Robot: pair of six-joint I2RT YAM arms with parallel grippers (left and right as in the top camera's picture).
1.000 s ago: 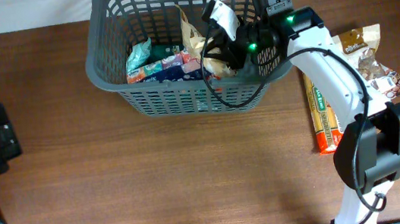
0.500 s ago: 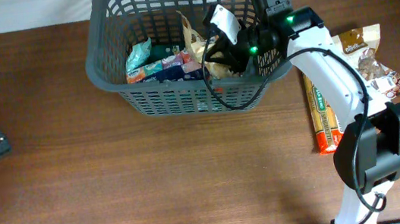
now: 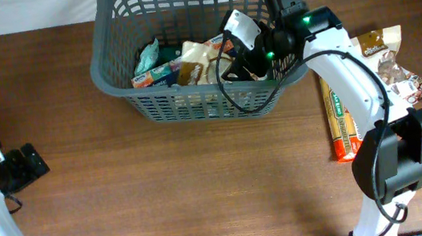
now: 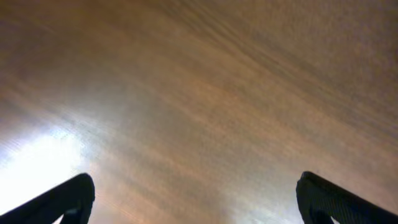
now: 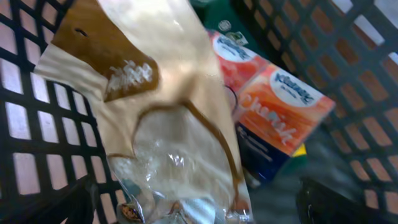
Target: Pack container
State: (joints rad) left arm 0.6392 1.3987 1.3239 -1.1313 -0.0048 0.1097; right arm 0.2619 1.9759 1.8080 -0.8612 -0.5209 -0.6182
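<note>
The container (image 3: pixel 193 104), a dark grey lattice basket, stands at the table's back middle. Inside it lie a cream and brown bag with a clear window (image 3: pixel 198 63), a teal packet (image 3: pixel 147 57) and tissue packs (image 3: pixel 159 76). My right gripper (image 3: pixel 237 57) hangs inside the basket's right half, open, just above the bag. In the right wrist view the bag (image 5: pixel 168 124) lies loose between the spread fingers (image 5: pixel 336 199), beside an orange tissue pack (image 5: pixel 273 118). My left gripper (image 3: pixel 29 163) is open over bare wood at the far left, holding nothing.
Right of the basket, a long orange packet (image 3: pixel 342 126) and a brown snack bag (image 3: pixel 388 60) lie on the table beside my right arm. The left wrist view shows only the wooden tabletop (image 4: pixel 199 93).
My right gripper has opened and the cream and brown bag has dropped from upright to lying flat in the basket. My left arm has swung rightwards into view.
</note>
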